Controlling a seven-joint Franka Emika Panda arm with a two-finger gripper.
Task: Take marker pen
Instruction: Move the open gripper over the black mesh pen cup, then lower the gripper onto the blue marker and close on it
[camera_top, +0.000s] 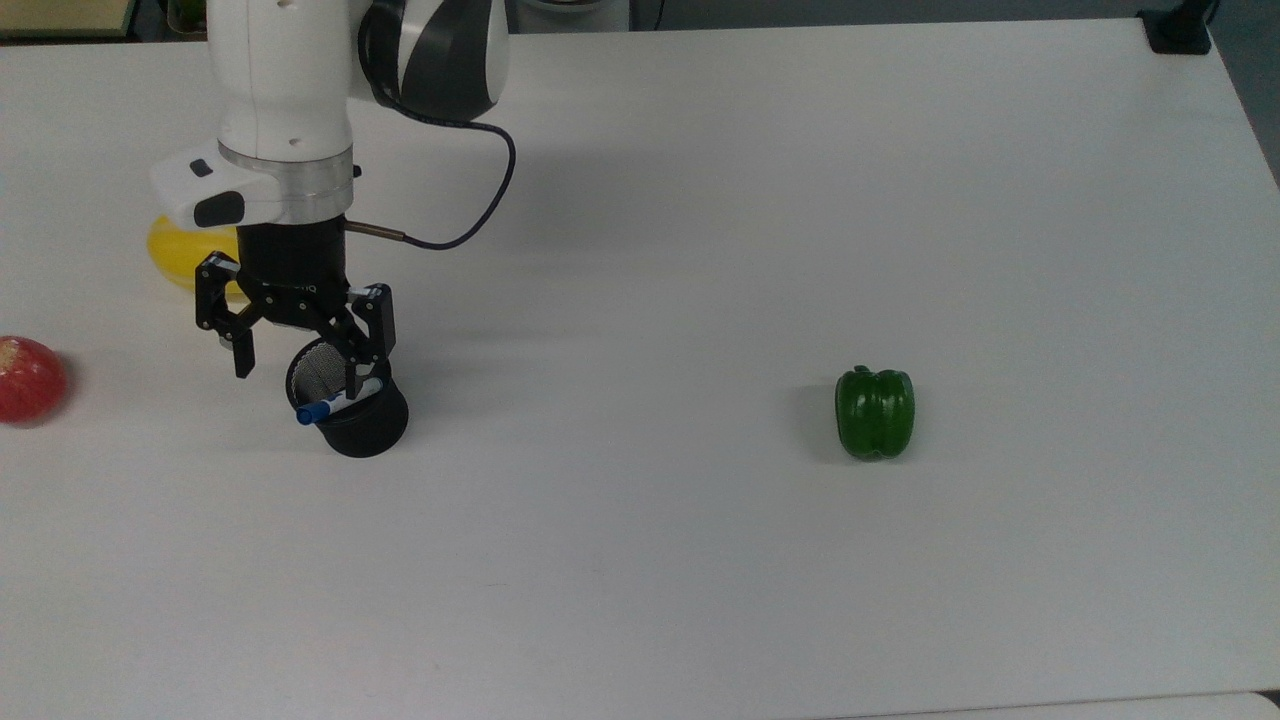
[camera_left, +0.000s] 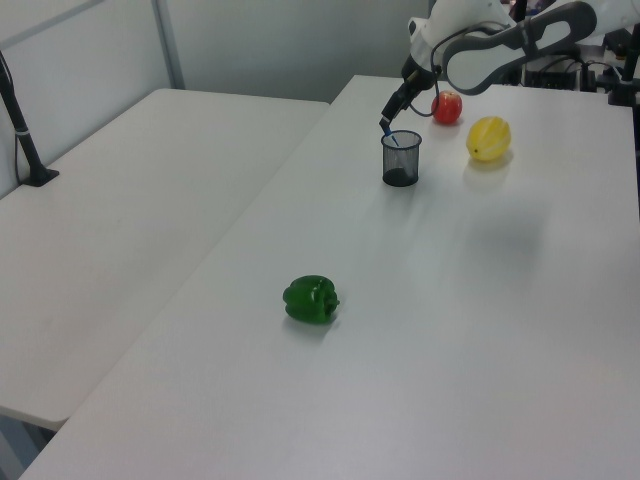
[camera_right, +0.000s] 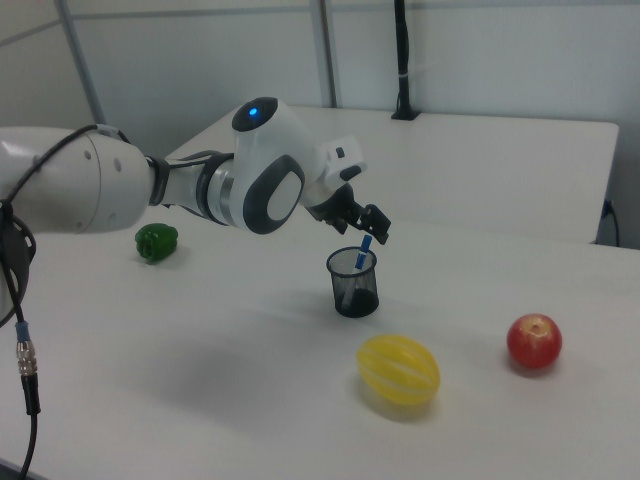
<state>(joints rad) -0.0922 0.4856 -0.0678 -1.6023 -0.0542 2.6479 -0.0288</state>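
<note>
Now I see gripper (camera_top: 297, 372) spread wide, holding nothing, hovering over mesh cup (camera_top: 362, 425); marker pen (camera_top: 322, 407) leans inside it.

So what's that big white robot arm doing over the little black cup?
It is going after the marker pen, which stands tilted in the black mesh cup with its blue cap poking over the rim. The gripper hangs just above the cup, jaws open, and has not closed on the pen yet. A yellow melon, a red apple and a green pepper sit untouched on the white table.
</note>
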